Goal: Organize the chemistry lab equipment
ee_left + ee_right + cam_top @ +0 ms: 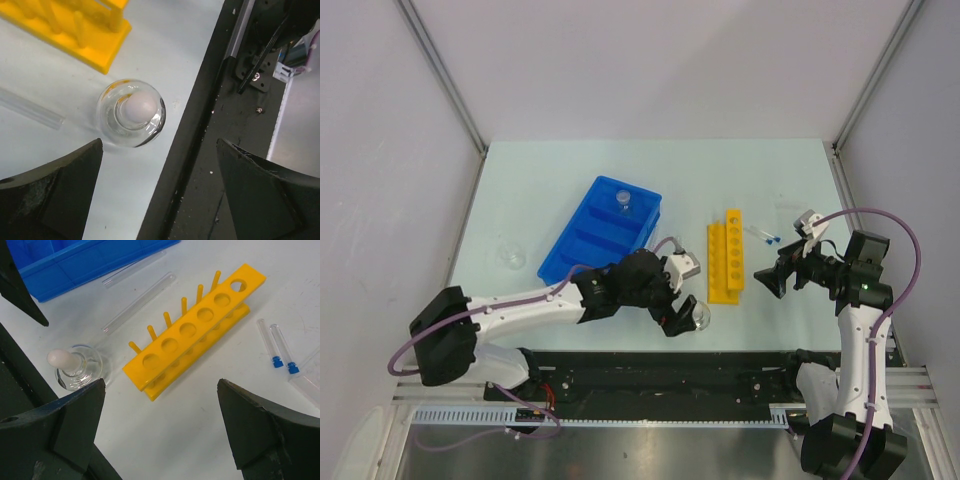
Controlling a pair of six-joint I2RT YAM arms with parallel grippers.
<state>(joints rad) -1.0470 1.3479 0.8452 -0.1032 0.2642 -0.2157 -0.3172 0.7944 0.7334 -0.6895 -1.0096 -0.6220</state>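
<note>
Top view: blue compartmented plastic tray (582, 243) sits centre-left on the pale tabletop (550, 170), with 1 small clear glass flask (623, 200) in its upper compartment. Yellow holed tube rack (726, 256) is right of centre, long axis running top to bottom of the frame. A 2nd stoppered clear glass flask (700, 317) stands at lower centre near the tabletop's bottom edge, right at the tips of the left pincer (684, 319). Touching or not, cannot tell here. A 3rd clear flask (510, 255) stands alone at the left. The right pincer (772, 278) is right of the rack, spread, pinching nothing. Left arm is clearly nearer the stoppered flask.

Left wrist view: left pincer (160, 195) is spread wide and empty. The stoppered flask (131, 112) stands upright, white stopper up, above and left of frame centre, ahead of the fingers (50, 200) and apart from both. It is nearer the left one, so the gap is off-centre. A thin clear tube (30, 107) lies at the left, and the rack corner (75, 25) is at upper left.

Right wrist view: right pincer (160, 435) is spread and empty. The rack (192, 332) runs diagonally through centre, holes empty. The stoppered flask (77, 370) stands at the rack's lower-left end. 2 tiny blue-tipped droppers (280, 347) lie at the right.

Likely next: the left pincer needs a small shift toward frame left, then an advance to straddle the flask.
</note>
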